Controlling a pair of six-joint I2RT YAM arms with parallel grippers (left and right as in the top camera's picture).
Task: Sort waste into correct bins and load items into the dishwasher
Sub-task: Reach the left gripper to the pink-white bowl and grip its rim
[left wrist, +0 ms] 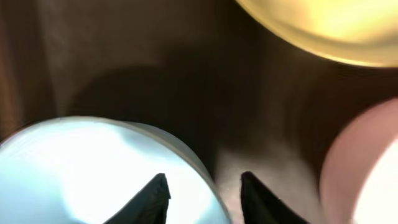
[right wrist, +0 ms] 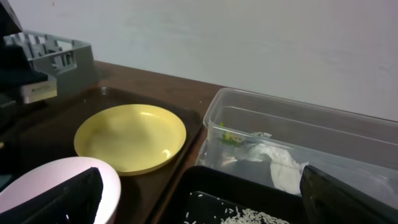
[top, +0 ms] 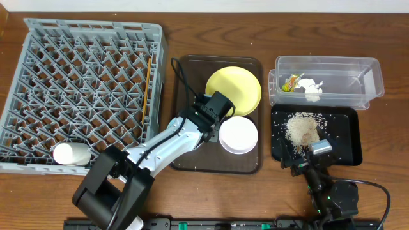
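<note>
My left gripper is low over the brown serving tray. It is open, with its fingers astride the rim of the light-blue bowl, one inside and one outside. My arm hides this bowl from overhead. The pale-yellow plate and the white bowl lie next to it on the tray. The chopsticks lie in the grey dish rack. The wrapper and tissue are in the clear tub. The rice scraps are in the black tray. My right gripper is open and empty at the black tray's front edge.
The brown serving tray sits between the rack and the bins. A white cup-like item lies on its side in the rack's front left corner. A black cable loops over the tray's back left.
</note>
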